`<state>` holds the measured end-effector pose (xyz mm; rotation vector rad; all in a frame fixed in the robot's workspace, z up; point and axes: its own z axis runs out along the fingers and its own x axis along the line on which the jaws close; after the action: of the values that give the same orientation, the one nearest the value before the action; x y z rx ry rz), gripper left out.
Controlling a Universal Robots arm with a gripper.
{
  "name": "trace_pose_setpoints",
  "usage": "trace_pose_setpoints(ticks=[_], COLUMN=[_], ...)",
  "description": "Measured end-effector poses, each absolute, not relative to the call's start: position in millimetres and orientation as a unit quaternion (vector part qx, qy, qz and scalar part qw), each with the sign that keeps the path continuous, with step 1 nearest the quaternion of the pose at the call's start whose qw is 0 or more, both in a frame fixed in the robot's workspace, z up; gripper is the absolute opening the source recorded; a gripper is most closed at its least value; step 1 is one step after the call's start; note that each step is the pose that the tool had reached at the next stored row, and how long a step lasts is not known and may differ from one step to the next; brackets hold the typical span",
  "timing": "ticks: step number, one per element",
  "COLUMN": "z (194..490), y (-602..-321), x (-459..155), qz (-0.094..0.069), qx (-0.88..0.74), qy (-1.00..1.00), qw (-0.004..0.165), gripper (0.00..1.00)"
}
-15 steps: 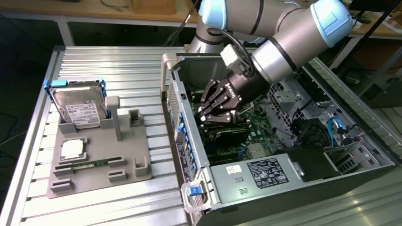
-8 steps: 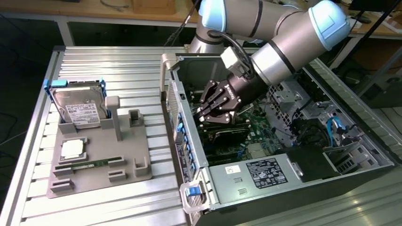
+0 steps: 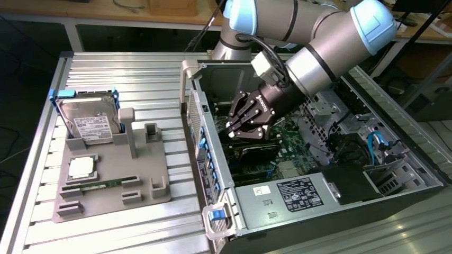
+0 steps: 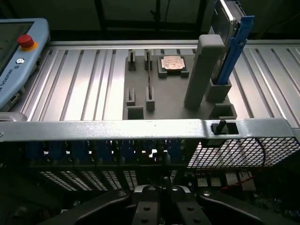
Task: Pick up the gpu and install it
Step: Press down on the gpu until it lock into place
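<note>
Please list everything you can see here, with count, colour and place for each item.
computer case: one, grey metal, open, on the exterior view's right.
power supply: one, silver with a black label, at the case's near end.
fixture tray: one, grey, on the ribbed table beside the case.
hard drive: one, silver with a white label and blue frame, standing upright in the tray.
processor chip: one, silver, lying flat on the tray.
memory stick: one, green, lying in a tray slot.
teach pendant: one, light blue with a red button, at the table's edge.
gripper: one, black, shut, lowered inside the case over the motherboard.
</note>
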<state>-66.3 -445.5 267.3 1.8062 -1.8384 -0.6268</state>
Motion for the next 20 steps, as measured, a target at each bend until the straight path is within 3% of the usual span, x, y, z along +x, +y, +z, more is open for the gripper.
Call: trace_pose_setpoints(ticks=[15, 20], z=[267.1, 267.1], y=[-475.1, -474.4], x=[-66.2, -66.1], qz=[-0.237, -0.211], qx=[0.664, 0.654], qy=[-0.67, -0.679], qw=[0.234, 0.26], gripper=[0.11, 0.11])
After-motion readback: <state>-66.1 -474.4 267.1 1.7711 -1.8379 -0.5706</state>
